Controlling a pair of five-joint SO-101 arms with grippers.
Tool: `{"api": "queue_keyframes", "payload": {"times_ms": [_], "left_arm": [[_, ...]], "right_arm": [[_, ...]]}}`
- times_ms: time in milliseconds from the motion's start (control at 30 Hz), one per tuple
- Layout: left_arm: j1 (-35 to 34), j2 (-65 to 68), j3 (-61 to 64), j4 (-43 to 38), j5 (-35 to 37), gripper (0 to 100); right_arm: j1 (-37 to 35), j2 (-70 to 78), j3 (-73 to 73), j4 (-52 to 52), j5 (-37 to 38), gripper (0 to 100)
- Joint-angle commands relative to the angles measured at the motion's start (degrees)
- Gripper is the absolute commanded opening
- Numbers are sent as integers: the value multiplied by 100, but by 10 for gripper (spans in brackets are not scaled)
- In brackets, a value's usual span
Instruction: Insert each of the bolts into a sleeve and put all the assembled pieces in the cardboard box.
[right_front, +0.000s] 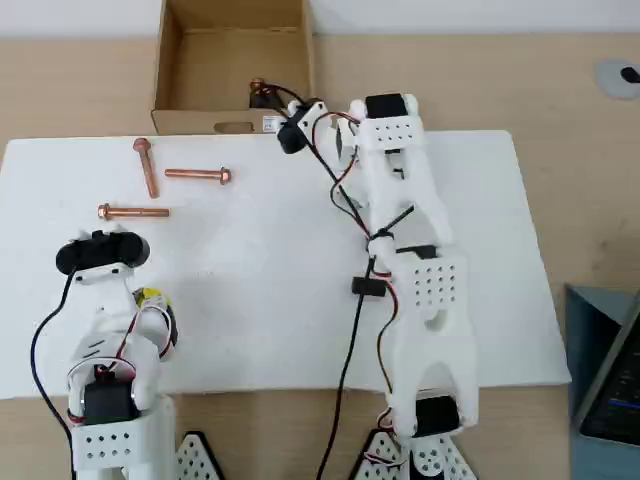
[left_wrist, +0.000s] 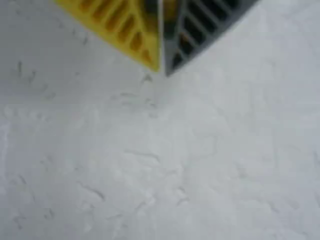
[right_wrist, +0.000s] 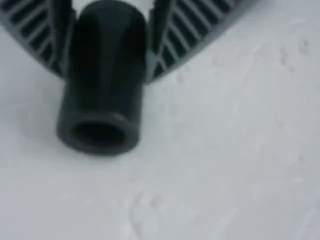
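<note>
right gripper (right_wrist: 107, 75) is clamped on a black sleeve (right_wrist: 100, 115), open end facing out, held low over the white mat (right_front: 260, 280). left gripper (left_wrist: 161, 67) is pinched closed on nothing, yellow and grey tips meeting just above the mat on the left side.

over on the left of the mat, three copper bolts (right_front: 198, 175) lie loose, close together but apart from each other, none with a sleeve on. in the cardboard box (right_front: 165, 70) at the far edge there's what looks like one assembled piece (right_front: 258, 92), a copper head on a dark body, though it's small from up here.

so i'd call it the start of the second pairing: sleeve in hand, bolt wanted. the next move, as i read it, asks the left gripper to open, go to the nearest bolt (right_front: 133, 211), take it by the head end and line its shank up with the sleeve's bore.

writing: a small white sticker (right_front: 270, 123) sits on the box's front wall, print too fine to make out.
</note>
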Motion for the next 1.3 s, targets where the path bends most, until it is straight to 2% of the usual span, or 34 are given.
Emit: {"api": "queue_keyframes", "payload": {"times_ms": [0, 200, 433, 1067, 1267], "left_arm": [[-26, -40, -35, 9, -35, 2], [-26, -40, -35, 18, -53, 2], [-26, -40, -35, 18, -53, 2], [-79, -31, -70, -9, -35, 3], [-290, -4, -598, 18, -53, 3]], "right_arm": [[-13, -31, -743, 527, 26, 10], [-57, -110, -1886, 967, -123, 10], [-75, -1077, -1393, 958, -343, 10], [-48, -5358, 2721, 949, -1046, 10], [-48, -6554, 4180, 747, -1477, 10]]}}
